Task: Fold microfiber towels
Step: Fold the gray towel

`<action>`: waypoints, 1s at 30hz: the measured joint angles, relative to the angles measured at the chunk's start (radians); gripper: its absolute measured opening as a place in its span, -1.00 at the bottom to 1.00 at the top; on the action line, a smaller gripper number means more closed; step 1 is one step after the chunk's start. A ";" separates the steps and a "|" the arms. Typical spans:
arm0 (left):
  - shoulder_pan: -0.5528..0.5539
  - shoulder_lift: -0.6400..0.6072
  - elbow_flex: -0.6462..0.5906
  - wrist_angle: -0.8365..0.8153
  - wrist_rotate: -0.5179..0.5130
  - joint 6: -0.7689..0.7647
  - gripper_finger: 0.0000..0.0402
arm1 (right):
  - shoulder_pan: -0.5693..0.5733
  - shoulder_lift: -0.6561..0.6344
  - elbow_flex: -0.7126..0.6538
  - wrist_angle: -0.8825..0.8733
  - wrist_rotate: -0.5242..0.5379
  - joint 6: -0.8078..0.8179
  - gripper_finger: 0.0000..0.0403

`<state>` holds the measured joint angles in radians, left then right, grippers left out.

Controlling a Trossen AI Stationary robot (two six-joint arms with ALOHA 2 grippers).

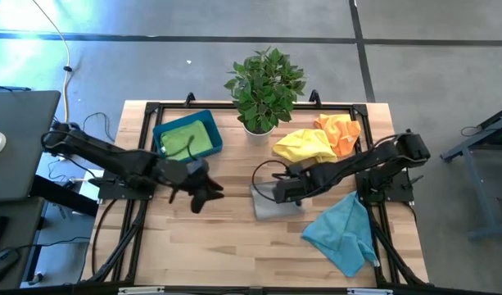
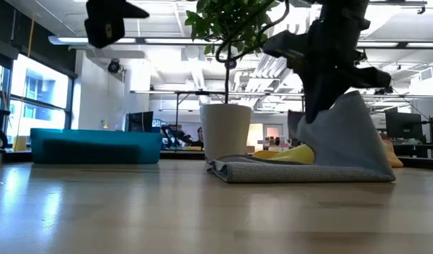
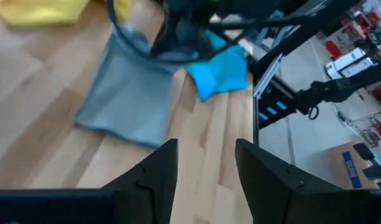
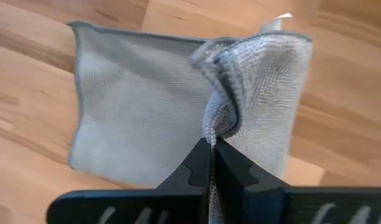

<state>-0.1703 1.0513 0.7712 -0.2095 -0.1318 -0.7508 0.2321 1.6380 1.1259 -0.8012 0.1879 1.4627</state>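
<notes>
The soft grey microfiber towel point(image 4: 146, 106) with a fine woven texture lies near the middle of the light wooden tabletop point(image 1: 234, 246), partly folded. The right claw point(image 4: 212, 155) is closed on one pinched, lifted edge of it, so the cloth rises like a small tent. The left claw point(image 3: 206, 165) hovers beside it with its fingers apart, holding nothing. A crumpled teal-blue towel point(image 1: 342, 233) lies near the front right. A yellow towel point(image 1: 304, 146) and an orange towel point(image 1: 339, 133) lie bunched behind, touching. A lime green towel point(image 1: 187, 139) rests inside the rigid blue rectangular tray point(image 1: 211, 121), beside a leafy potted plant point(image 1: 265, 86).
</notes>
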 joint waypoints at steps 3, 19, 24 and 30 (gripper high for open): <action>0.016 -0.060 0.000 -0.037 0.000 0.037 -0.26 | 0.000 0.025 0.000 0.053 0.000 0.037 -1.00; 0.081 -0.134 -0.001 -0.180 0.032 0.115 -0.26 | 0.006 0.110 0.037 0.347 0.045 0.027 -1.00; 0.087 -0.134 -0.001 -0.186 0.050 0.119 -0.26 | -0.001 0.110 0.131 0.079 0.046 -0.004 -1.00; 0.087 -0.134 -0.001 -0.187 0.076 0.129 -0.26 | -0.014 0.110 0.261 -0.332 0.046 -0.005 -1.00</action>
<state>-0.0834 0.9173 0.7700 -0.3968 -0.0561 -0.6216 0.2178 1.7481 1.3874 -1.1332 0.2337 1.4578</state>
